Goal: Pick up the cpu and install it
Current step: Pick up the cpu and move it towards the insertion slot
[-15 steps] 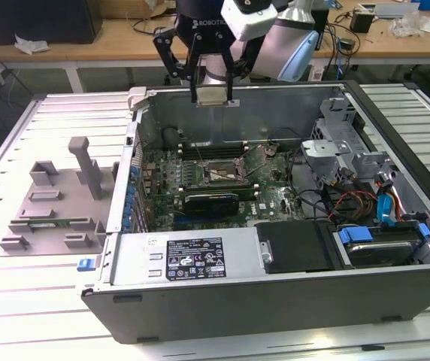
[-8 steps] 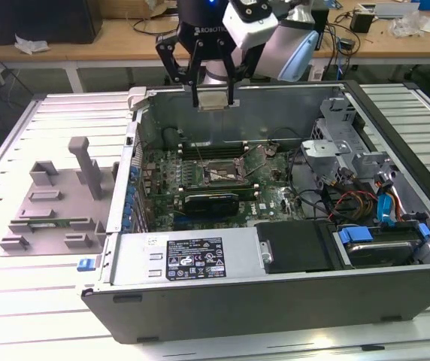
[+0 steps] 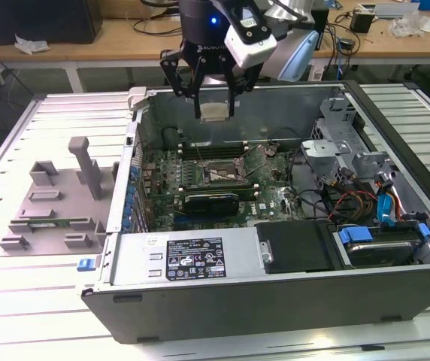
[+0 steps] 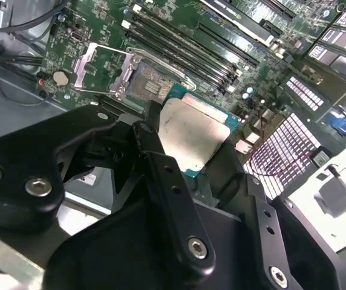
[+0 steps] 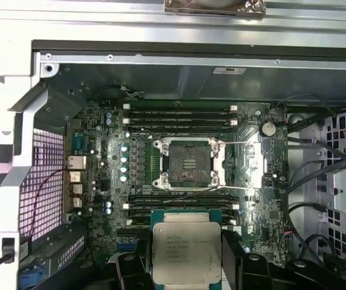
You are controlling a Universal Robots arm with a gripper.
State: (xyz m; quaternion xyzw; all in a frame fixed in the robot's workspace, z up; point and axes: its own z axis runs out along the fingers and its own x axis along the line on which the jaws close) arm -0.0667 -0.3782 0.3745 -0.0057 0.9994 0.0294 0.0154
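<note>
My gripper [image 3: 215, 113] hangs above the back of the open computer case [image 3: 200, 259], shut on the cpu [image 3: 214, 112], a thin square chip with a dull silver top. Both wrist views show the cpu [image 5: 186, 252] [image 4: 191, 134] held flat between the black fingers [image 4: 161, 163]. Below lies the green motherboard with its bare socket [image 5: 189, 163] [image 3: 219, 173], the metal retention frame swung open [image 4: 103, 66]. The chip hovers well above the socket.
A long black expansion card [image 3: 211, 201] sits in front of the socket, memory slots [image 5: 179, 115] flank it. Drive cage and cables [image 3: 350, 173] fill the case at the exterior view's right. A grey fixture tray [image 3: 53, 203] rests on the table at the left.
</note>
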